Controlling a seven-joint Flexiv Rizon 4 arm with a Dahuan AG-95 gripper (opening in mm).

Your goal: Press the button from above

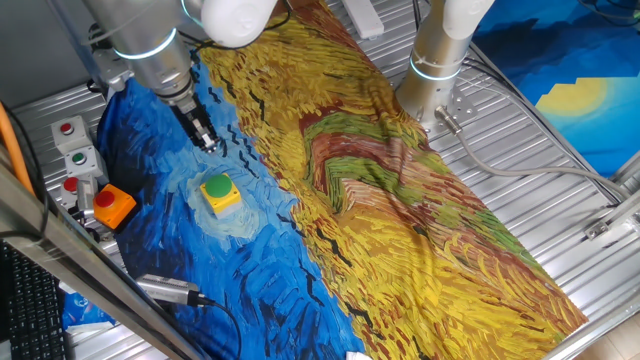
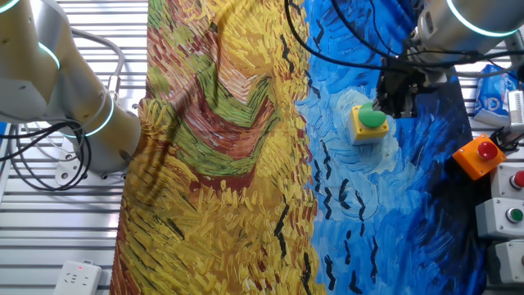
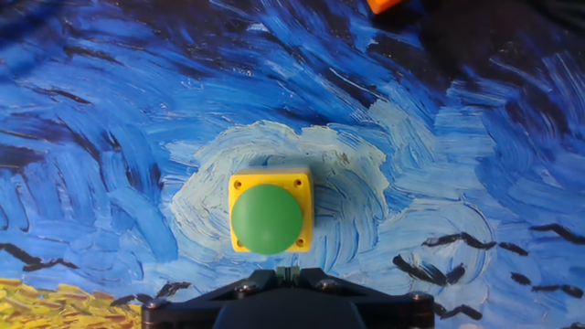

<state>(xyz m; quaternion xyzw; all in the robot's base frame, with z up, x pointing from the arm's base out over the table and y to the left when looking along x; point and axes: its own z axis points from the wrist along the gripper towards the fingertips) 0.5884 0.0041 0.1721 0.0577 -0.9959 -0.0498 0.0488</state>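
The green dome button (image 1: 218, 186) sits in its yellow square box (image 1: 228, 201) on the blue part of a painted cloth. It also shows in the other fixed view (image 2: 372, 119) and in the hand view (image 3: 267, 217). My gripper (image 1: 207, 143) hangs in the air a little above the button and just to its far side, apart from it. In the other fixed view the gripper (image 2: 383, 103) overlaps the box's upper right. In the hand view the fingertips (image 3: 288, 270) are pressed together, empty, with the button just ahead of them.
A red button on an orange box (image 1: 112, 205) lies left of the yellow box and shows in the other fixed view (image 2: 483, 154). Small grey button boxes (image 1: 78, 158) stand at the table edge. A second arm's base (image 1: 435, 70) stands on the far side.
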